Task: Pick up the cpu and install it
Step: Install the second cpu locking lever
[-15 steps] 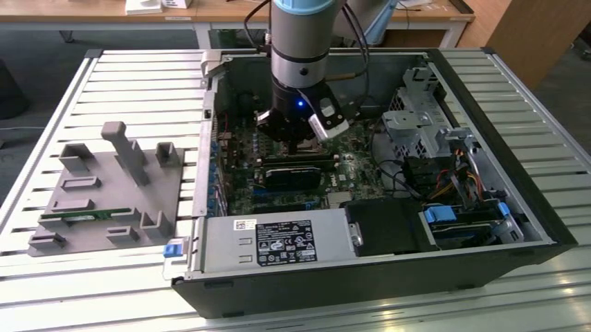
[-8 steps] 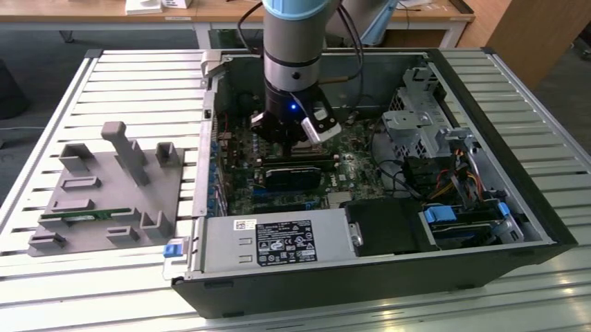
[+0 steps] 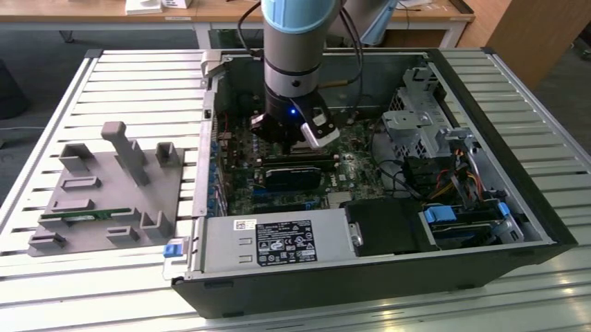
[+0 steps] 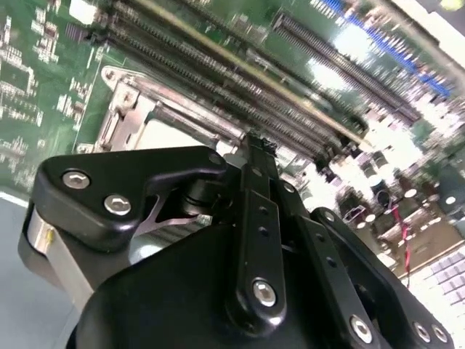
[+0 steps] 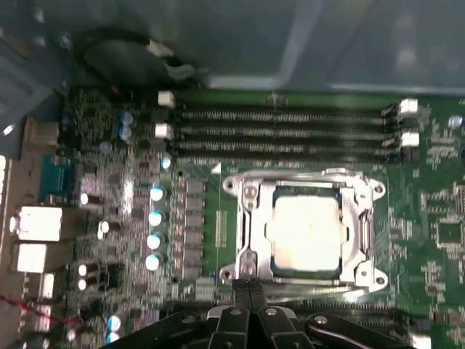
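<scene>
**Gripper shut over socket, cpu seated**

Gripper [image 5: 248, 291] fingers pressed together, nothing between them, tips just beside the socket frame [image 5: 363, 225] edge. cpu [image 5: 306, 231] lies flat inside the metal socket frame on the motherboard [image 5: 436, 240], four empty memory slots [image 5: 283, 131] alongside. Exterior view: arm [image 3: 293, 62] reaches down into open computer case [image 3: 480, 76]; grey parts tray [image 3: 102, 194] sits on the exterior view's left, well apart.

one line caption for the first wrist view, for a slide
The cpu sits in its motherboard socket, the gripper just beside it.
</scene>
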